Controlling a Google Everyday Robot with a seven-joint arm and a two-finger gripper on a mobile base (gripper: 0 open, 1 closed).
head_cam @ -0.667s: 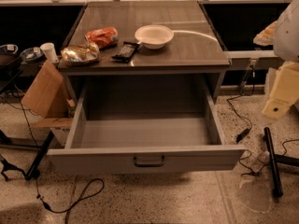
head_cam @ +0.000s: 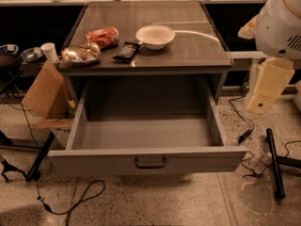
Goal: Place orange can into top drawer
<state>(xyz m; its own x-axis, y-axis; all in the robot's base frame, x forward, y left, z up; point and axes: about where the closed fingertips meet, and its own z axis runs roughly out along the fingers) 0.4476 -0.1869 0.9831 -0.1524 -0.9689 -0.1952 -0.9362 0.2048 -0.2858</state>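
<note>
Robot arm: cut off by top and right edges. Gripper: hangs at right, beyond cabinet side; shape hard to make out. Top drawer: front wall hides nearest strip of its bottom. Orange can: label unreadable. Cardboard box: lower corner hidden behind drawer side. Black packet: print illegible.

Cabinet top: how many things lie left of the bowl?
3: orange can at front left, red packet behind it, black packet beside the bowl. Gripper hangs far right.
</note>
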